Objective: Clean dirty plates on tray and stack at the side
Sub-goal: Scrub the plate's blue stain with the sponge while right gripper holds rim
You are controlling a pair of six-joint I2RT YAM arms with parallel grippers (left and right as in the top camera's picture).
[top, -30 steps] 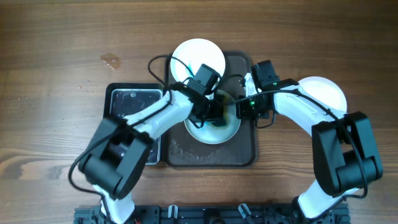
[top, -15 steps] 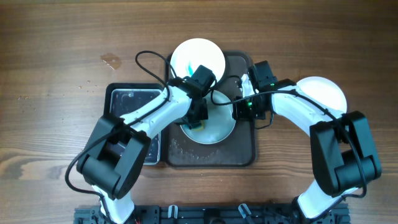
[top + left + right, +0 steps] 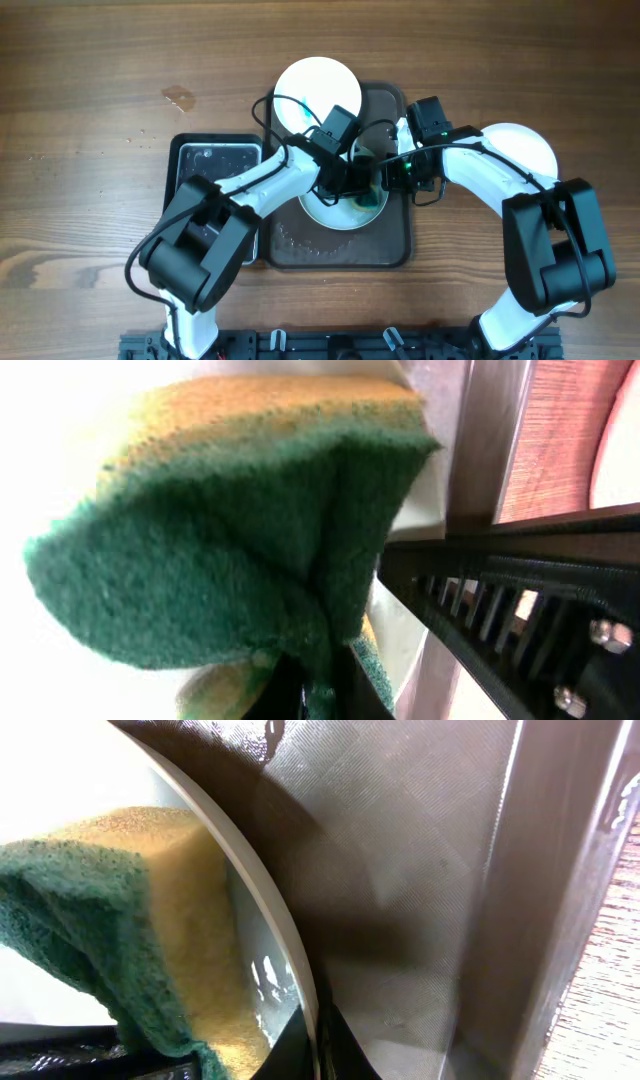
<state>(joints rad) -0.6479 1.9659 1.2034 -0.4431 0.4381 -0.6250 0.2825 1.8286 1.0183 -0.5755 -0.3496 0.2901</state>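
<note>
A white plate point(image 3: 338, 212) lies on the dark tray point(image 3: 385, 250). My left gripper point(image 3: 352, 180) is shut on a green and yellow sponge point(image 3: 230, 550) and presses it on the plate's right part; the sponge also shows in the right wrist view point(image 3: 120, 940). My right gripper point(image 3: 390, 172) is shut on the plate's right rim point(image 3: 290, 970). A second white plate point(image 3: 305, 85) lies at the tray's far end. Another white plate point(image 3: 525, 148) lies on the table to the right.
A dark rectangular basin point(image 3: 205, 160) with water stands left of the tray. The tray's raised wall point(image 3: 530, 920) runs close along the right of my right gripper. A small stain point(image 3: 178, 97) marks the wooden table at the far left.
My left gripper has swept the sponge from the plate's left part across to its right part, near my right gripper. The right arm has barely moved.
</note>
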